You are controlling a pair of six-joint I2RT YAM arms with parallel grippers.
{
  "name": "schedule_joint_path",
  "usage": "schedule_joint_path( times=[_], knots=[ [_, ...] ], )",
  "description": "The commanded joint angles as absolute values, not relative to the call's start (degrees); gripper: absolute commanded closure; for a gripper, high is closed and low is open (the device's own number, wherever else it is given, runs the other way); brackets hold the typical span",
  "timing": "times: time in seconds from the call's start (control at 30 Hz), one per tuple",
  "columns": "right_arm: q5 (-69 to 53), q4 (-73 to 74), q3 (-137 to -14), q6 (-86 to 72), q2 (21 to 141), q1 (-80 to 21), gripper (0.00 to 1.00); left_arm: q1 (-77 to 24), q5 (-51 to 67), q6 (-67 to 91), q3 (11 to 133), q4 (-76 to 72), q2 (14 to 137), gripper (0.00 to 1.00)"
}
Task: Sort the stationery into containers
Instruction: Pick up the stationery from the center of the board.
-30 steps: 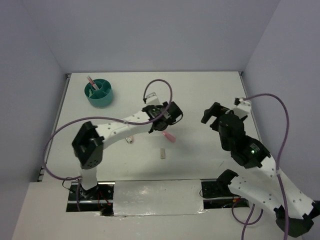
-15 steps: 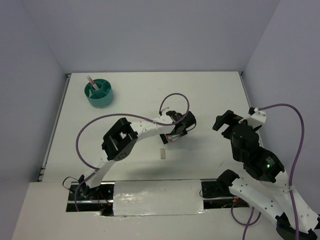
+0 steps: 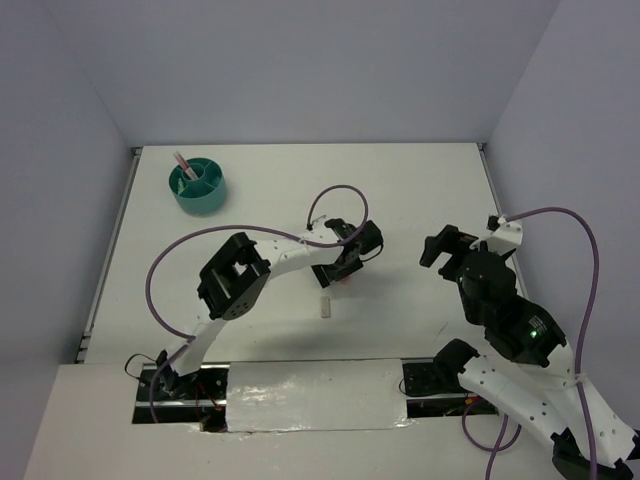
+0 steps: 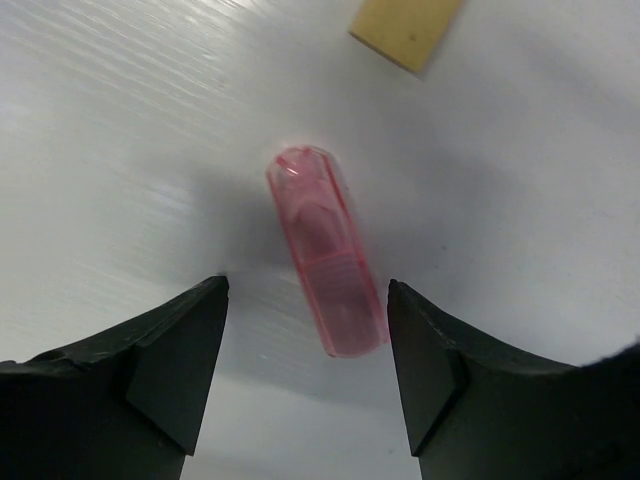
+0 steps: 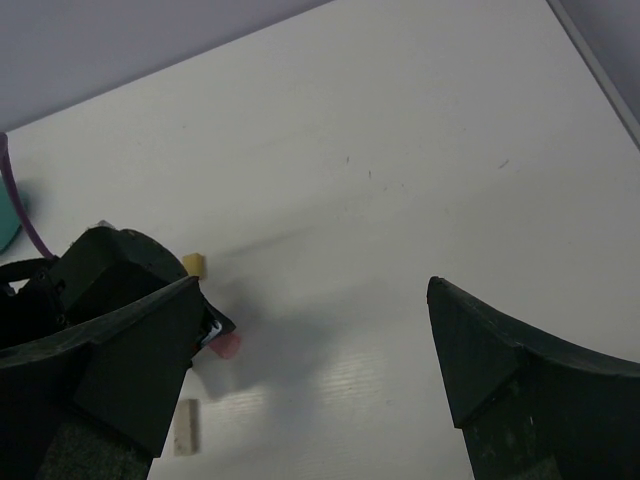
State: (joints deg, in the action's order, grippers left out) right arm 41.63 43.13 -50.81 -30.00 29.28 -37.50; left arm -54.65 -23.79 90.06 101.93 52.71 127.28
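Note:
A translucent pink oblong piece [image 4: 325,250] lies flat on the white table. My left gripper [image 4: 307,292] is open and straddles its near end without touching it. In the top view the left gripper [image 3: 346,267] sits over the pink piece [image 3: 345,281] at mid-table. A tan block [image 4: 408,30] lies just beyond the piece. A pale oblong piece [image 3: 325,305] lies nearer the arms. My right gripper [image 3: 445,245] is open and empty, to the right. It sees the pink piece [image 5: 228,345], the tan block [image 5: 194,264] and the pale piece [image 5: 186,425]. The teal cup [image 3: 198,185] stands far left.
A pink pen [image 3: 183,165] stands in the teal cup. The left arm [image 3: 270,255] arches across the table's middle with its purple cable looped above. White walls close the table on the left, back and right.
The left arm has folded forward and its gripper has moved right and down over the pink piece. The right gripper has drawn back a little to the right.

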Motion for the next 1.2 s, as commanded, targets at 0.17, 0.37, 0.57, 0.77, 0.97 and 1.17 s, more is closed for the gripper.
schedule_joint_path(
  times=[0.17, 0.37, 0.57, 0.77, 0.97, 1.17],
  knots=[
    [38.85, 38.85, -48.43, -28.57, 27.95, -37.35, 0.00, -52.12, -24.78, 90.97, 98.17, 55.99, 128.32, 0.38],
    [37.88, 38.32, -48.43, -27.69, 27.86, -37.44, 0.00, -51.77, -22.59, 88.33, 96.68, 52.39, 129.03, 0.66],
    [36.91, 37.97, -48.34, -26.81, 27.42, -37.35, 0.00, -50.63, -21.79, 85.17, 91.15, 45.88, 124.73, 1.00],
    [36.12, 37.53, -48.34, -26.46, 27.77, -37.35, 0.00, -50.01, -28.20, 74.29, 81.86, 31.58, 109.27, 1.00],
    [34.72, 37.18, -48.69, -25.49, 27.95, -37.35, 0.00, -45.45, -31.03, 44.25, 71.99, 8.37, 90.29, 1.00],
    [29.89, 33.58, -46.50, -24.35, 26.81, -37.35, 0.00, -18.36, -15.80, 30.15, 50.04, -22.54, 68.58, 1.00]
  ],
)
